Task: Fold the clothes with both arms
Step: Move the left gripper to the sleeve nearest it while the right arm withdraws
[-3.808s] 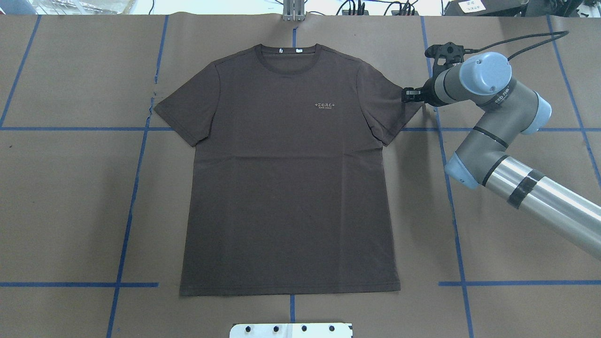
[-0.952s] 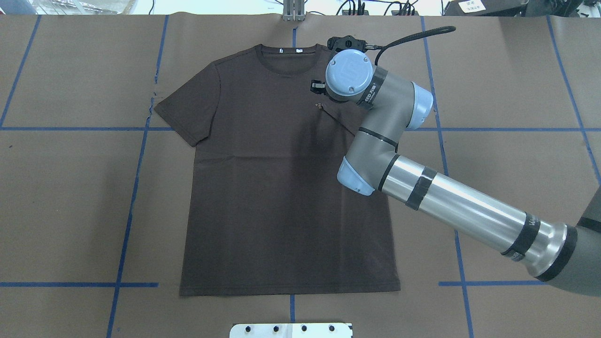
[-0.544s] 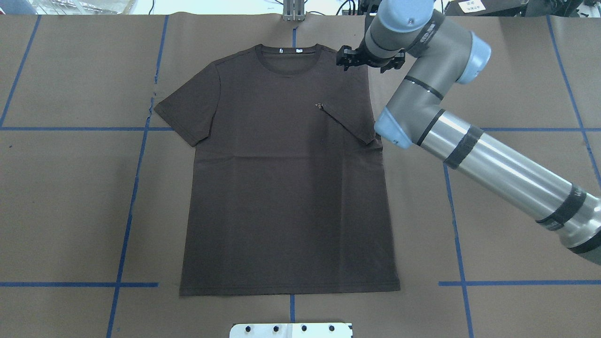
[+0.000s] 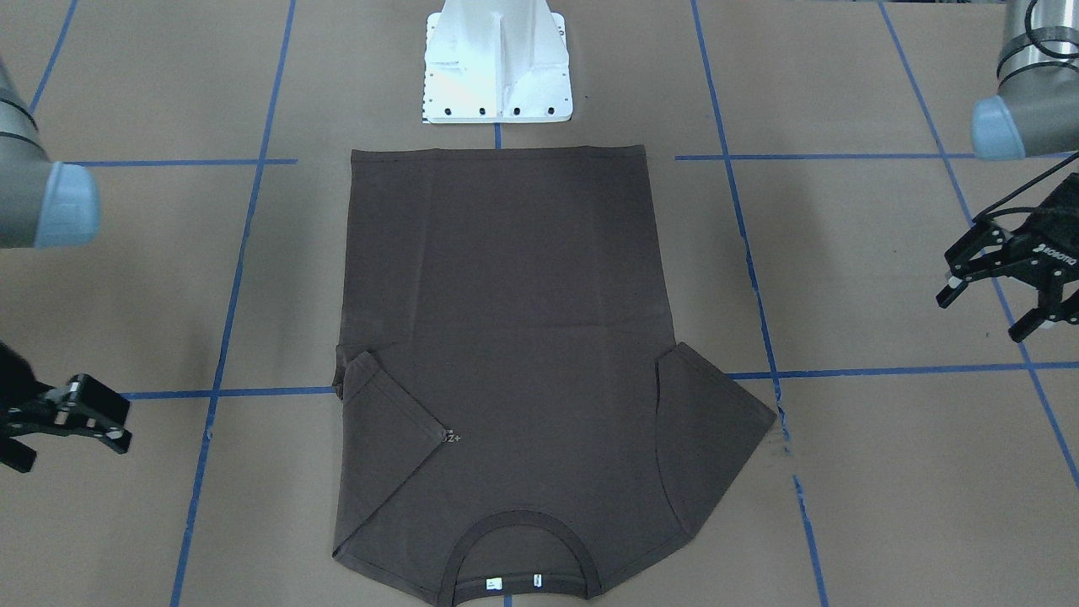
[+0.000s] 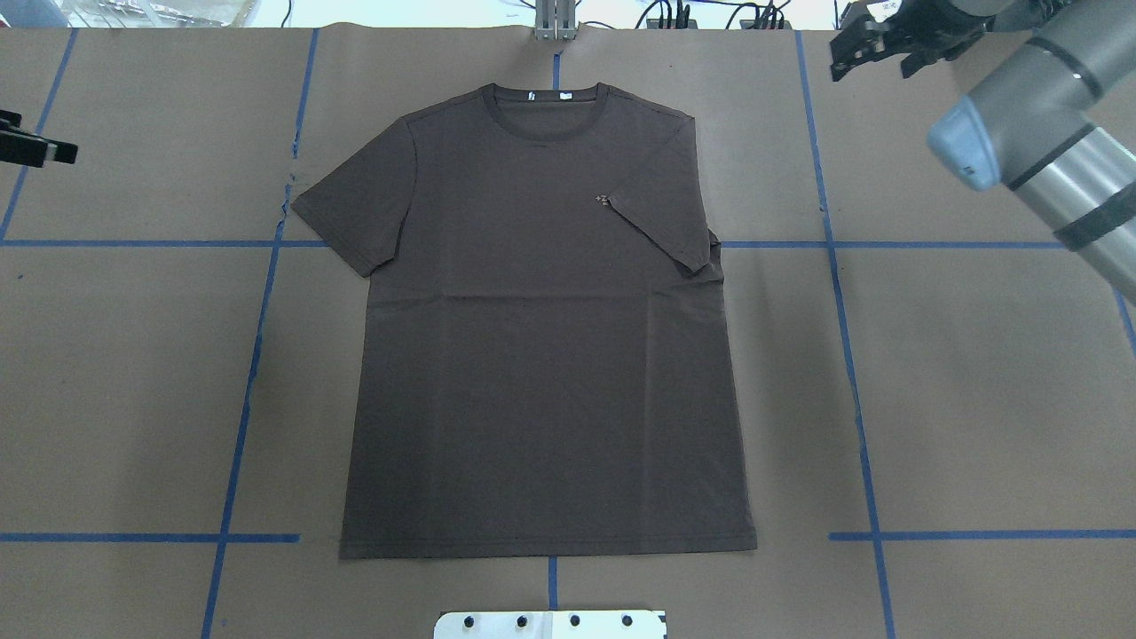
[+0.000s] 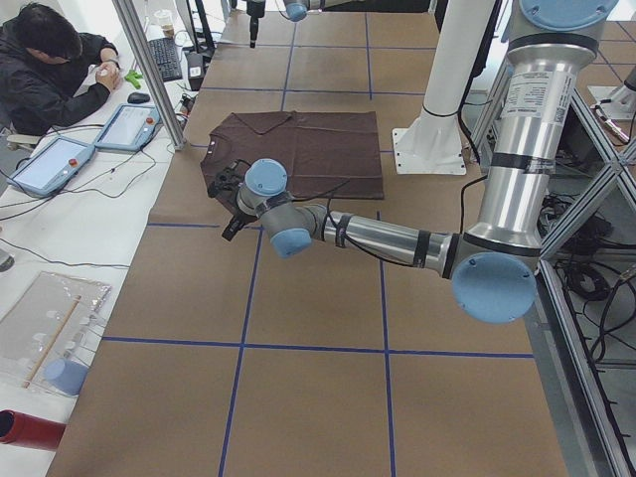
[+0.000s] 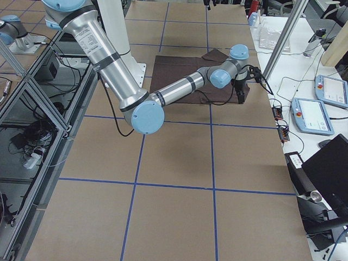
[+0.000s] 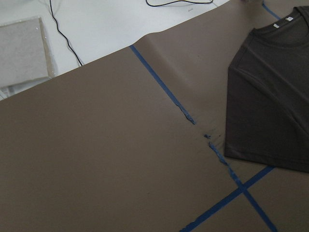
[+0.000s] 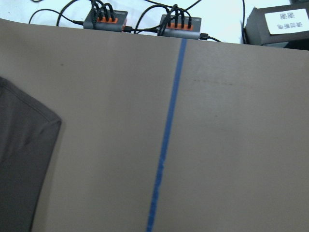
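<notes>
The dark brown T-shirt (image 5: 541, 373) lies flat and face up in the middle of the brown paper-covered table (image 5: 133, 373). Its collar (image 5: 546, 108) points away from the robot, and its hem is nearest the white base plate (image 5: 550, 624). The sleeve on the robot's right (image 5: 664, 217) is folded inward across the chest and covers most of the pale lettering (image 5: 603, 199). The sleeve on the robot's left (image 5: 351, 209) lies spread out on the paper. The right gripper (image 5: 872, 69) hangs over bare paper near the far table edge, well apart from the shirt, with its fingers spread wide and nothing between them. The left gripper (image 4: 982, 314) hovers over bare paper beyond the spread sleeve, also well apart from the cloth, with its jaws wide and empty.
</notes>
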You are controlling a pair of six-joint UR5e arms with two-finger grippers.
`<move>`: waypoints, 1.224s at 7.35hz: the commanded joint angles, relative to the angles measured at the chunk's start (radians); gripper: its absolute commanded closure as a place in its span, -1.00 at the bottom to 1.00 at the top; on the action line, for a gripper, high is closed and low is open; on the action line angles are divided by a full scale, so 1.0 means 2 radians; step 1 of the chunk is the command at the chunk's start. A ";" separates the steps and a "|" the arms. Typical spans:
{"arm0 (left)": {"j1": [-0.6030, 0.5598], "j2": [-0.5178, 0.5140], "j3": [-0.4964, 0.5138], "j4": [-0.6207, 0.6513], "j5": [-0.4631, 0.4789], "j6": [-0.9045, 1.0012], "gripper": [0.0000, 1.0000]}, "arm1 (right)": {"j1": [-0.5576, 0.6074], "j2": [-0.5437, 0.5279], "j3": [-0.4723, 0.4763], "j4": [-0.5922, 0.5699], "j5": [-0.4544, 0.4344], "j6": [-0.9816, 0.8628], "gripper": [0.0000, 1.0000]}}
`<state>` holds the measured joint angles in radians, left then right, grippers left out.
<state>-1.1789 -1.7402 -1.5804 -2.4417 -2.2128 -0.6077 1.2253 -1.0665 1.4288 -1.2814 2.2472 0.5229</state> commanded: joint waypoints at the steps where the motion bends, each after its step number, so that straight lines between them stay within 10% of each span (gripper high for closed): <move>1: 0.107 -0.048 0.025 0.000 0.100 -0.165 -0.21 | 0.065 -0.062 0.002 0.002 0.057 -0.100 -1.00; 4: 0.181 -0.115 0.113 -0.001 0.219 -0.247 -0.12 | 0.072 -0.074 0.005 0.003 0.055 -0.110 -1.00; 9: 0.194 -0.135 0.159 0.001 0.252 -0.241 -0.10 | 0.072 -0.076 0.007 0.003 0.054 -0.111 -1.00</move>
<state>-0.7909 -2.0105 -1.2678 -2.4422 -1.7114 -1.0942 1.3682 -1.2179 1.4418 -1.2748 2.3559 0.3015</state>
